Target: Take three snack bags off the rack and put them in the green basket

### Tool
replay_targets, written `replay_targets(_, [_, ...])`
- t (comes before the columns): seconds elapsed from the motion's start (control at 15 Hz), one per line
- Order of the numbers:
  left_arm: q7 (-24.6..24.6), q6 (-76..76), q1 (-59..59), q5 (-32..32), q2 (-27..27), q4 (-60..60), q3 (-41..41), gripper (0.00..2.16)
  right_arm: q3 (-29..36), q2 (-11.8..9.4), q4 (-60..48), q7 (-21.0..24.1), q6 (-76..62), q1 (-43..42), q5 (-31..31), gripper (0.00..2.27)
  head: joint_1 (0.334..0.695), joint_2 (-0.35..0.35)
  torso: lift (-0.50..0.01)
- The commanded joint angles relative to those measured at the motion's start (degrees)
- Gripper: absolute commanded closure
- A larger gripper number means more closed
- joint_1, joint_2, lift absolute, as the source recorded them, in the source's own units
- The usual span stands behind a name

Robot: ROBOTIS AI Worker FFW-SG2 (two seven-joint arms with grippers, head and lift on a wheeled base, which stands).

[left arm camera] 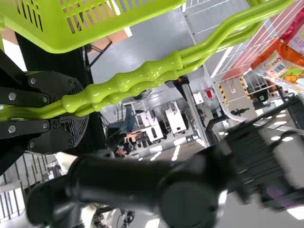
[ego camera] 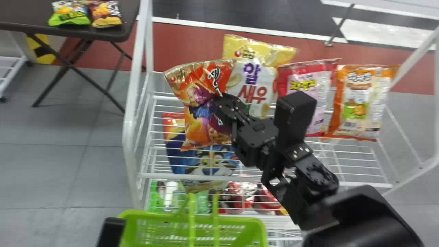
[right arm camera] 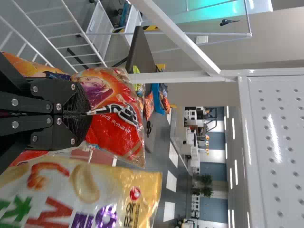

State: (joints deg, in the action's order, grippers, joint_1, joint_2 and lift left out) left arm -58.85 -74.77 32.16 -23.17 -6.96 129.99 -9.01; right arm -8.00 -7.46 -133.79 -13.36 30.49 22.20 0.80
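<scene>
Black fingers of the right claw (ego camera: 223,103) are clamped on the edge of the orange bag (ego camera: 202,127), pinching its wrapper between them. That bag hangs upright, slightly tilted, over the left part of the rack (ego camera: 129,120); whether its bottom touches the wires, I cannot tell. Just to its right, and partly behind it in the head view, a yellow bag (ego camera: 262,55) stands on the rack. Next along come a pink bag (ego camera: 308,75) and, at the row's right end, an orange-edged bag (ego camera: 358,103). Beneath the top wires, under the orange bag, lies a blue bag (ego camera: 181,154), and lower still are green packs (ego camera: 156,202) and red packs (ego camera: 241,195), seen through the shelf wires. Nearer the robot, in front of the rack's left half, is the green basket (ego camera: 255,224) with its two handles (ego camera: 192,223) up. Beside its left end is the left claw (ego camera: 111,231); in the left wrist view that claw (left arm camera: 78,108) is clamped on both handles, which run together between its fingers. Farther off, behind and left of the rack, a dark table (ego camera: 31,27) holds a green bag (ego camera: 70,13) and a brown bag (ego camera: 105,14), side by side.
</scene>
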Motion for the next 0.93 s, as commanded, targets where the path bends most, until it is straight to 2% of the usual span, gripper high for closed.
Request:
replay_targets(0.0, [0.6, 1.2, -0.3, 0.0, 0.2, -0.1, 0.5, 1.22, 6.7, -2.3, -8.4, -1.2, 5.0, 7.1, 2.6, 2.24, 0.695, -0.29, -0.022])
replay_targets(0.13, [1.7, 3.8, -0.3, 0.0, 0.4, -0.4, 1.0, 1.22, 14.4, -3.0, -14.2, -4.4, 8.8, 13.3, 5.9, 2.24, 0.695, -0.35, -0.022])
replay_targets(0.27, [2.2, 5.4, 0.0, 0.0, 0.8, -0.6, 1.2, 1.22, 21.3, -3.1, -16.5, -8.0, 11.8, 17.3, 9.5, 2.24, 0.695, -0.35, -0.022])
replay_targets(0.47, [2.9, 7.3, 0.0, 0.1, 1.4, -1.0, 1.2, 1.22, 27.5, -2.4, -19.2, -13.2, 20.3, 21.2, 9.9, 2.24, 0.695, -0.35, -0.022])
replay_targets(0.67, [3.2, 7.8, -0.2, 0.3, 1.9, -1.1, 1.2, 1.22, 28.7, -1.6, -20.7, -20.7, 34.2, 22.6, 9.8, 2.24, 0.695, -0.35, -0.022])
replay_targets(0.87, [3.4, 8.0, -0.7, 0.4, 1.9, -1.5, 0.4, 1.22, 25.4, -1.2, -18.3, -23.3, 36.8, 24.0, 11.7, 2.24, 0.695, -0.35, -0.022])
